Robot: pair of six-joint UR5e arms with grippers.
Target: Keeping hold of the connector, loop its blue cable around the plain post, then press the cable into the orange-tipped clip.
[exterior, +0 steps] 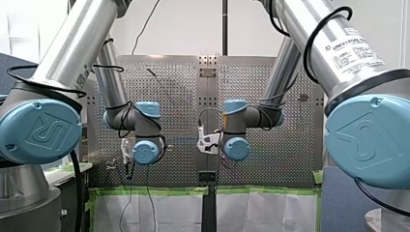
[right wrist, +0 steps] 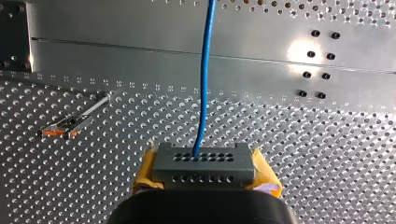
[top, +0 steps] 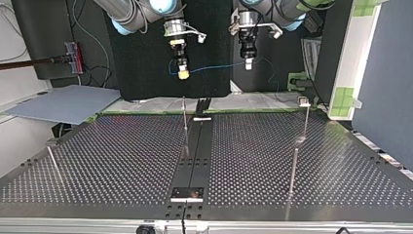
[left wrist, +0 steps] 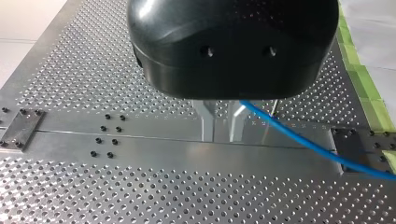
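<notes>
Front view: my right arm (exterior: pixel 295 12) reads UNIVERSAL ROBOTS; its claw (right wrist: pixel 204 178) clamps connector (right wrist: pixel 204 161).

In the top view my right tool (top: pixel 183 74) hangs left of my left tool (top: pixel 248 65), the cable (top: pixel 214 67) strung between them above the surface (top: pixel 122 161). The connector (right wrist: pixel 204 164) sits in my right tool's grip. A post (top: pixel 185 122) stands below, toward the surface's far side.

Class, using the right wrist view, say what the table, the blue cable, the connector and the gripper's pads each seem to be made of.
Table: bare metal, perhaps aluminium; brushed sheen and a glare spot.
Blue cable: probably plastic-sheathed; smooth, even colour.
Connector: grey and matte with neat rows of holes; likely plastic, though metal is possible.
Pads on my right gripper: yellow and soft-looking, perhaps foam or tape; unclear.
</notes>
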